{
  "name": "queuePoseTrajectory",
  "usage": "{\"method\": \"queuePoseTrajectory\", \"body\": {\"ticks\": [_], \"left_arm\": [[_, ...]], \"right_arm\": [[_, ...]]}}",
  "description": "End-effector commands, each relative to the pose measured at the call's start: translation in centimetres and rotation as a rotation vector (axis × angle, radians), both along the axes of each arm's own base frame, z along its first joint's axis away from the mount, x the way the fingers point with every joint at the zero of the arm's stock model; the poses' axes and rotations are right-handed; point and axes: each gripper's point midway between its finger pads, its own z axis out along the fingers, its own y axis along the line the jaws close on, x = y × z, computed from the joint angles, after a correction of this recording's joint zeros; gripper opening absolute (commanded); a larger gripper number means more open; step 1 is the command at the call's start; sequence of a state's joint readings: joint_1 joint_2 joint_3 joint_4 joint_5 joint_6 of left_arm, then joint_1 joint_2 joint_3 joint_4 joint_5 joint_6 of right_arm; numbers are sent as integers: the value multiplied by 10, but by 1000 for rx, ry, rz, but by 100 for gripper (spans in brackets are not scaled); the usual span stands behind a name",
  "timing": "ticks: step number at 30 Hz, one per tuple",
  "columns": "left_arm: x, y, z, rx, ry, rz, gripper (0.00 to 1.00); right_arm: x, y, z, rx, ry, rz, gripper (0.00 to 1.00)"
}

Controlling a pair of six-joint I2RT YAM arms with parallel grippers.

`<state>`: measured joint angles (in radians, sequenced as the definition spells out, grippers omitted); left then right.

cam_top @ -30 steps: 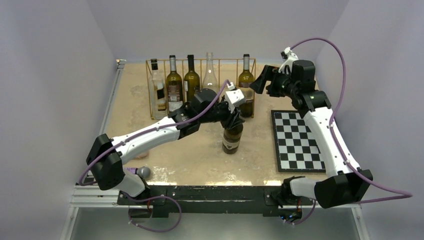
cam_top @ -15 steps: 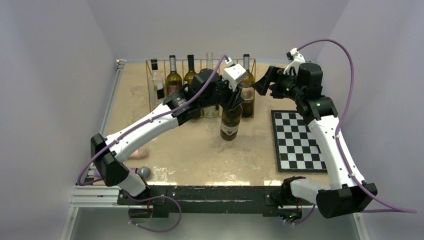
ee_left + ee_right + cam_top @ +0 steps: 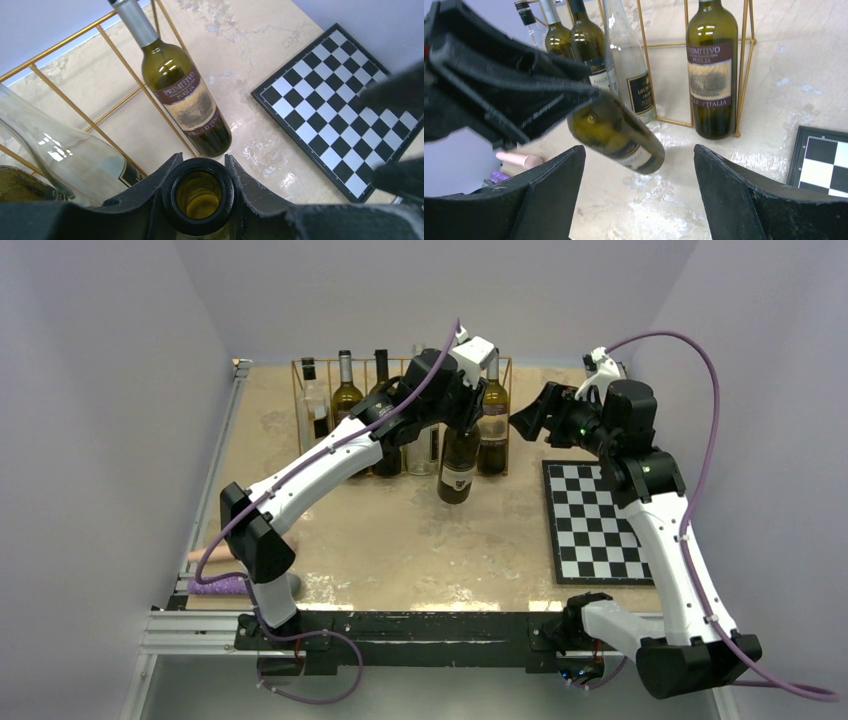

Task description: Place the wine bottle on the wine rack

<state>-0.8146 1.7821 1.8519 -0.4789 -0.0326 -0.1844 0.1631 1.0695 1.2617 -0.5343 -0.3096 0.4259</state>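
Firmly the left gripper (image 3: 199, 182) clamps the wine bottle (image 3: 459, 468) neck, seemingly airborne; right gripper (image 3: 639, 155) gapes wide.

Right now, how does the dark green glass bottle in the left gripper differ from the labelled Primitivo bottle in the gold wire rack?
The gripped bottle is tilted, open-mouthed, its neck in the left gripper; the Primitivo bottle stands upright in the gold wire rack, foil-capped. Both are labelled dark glass.
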Motion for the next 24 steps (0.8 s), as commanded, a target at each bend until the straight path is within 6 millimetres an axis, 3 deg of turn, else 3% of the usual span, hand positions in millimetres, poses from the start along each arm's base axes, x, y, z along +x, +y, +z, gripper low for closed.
{"method": "queuePoseTrajectory", "body": {"ticks": [1,10,18,24], "left_arm": [[26,4,67,-176,-88,65,0],[66,5,47,-198,-45,124,0],[88,-9,34,-204,-70,114,0],[97,-12,41,-233,-115,126,0]], "right_arm": [[-12,1,2,26,-27,8,84],[-35,-10,-2,-1,-79,-20,84],[-53,-14,-12,-21,-47,-18,84],[-60,-16,-10,-42,-22,-12,84]]}}
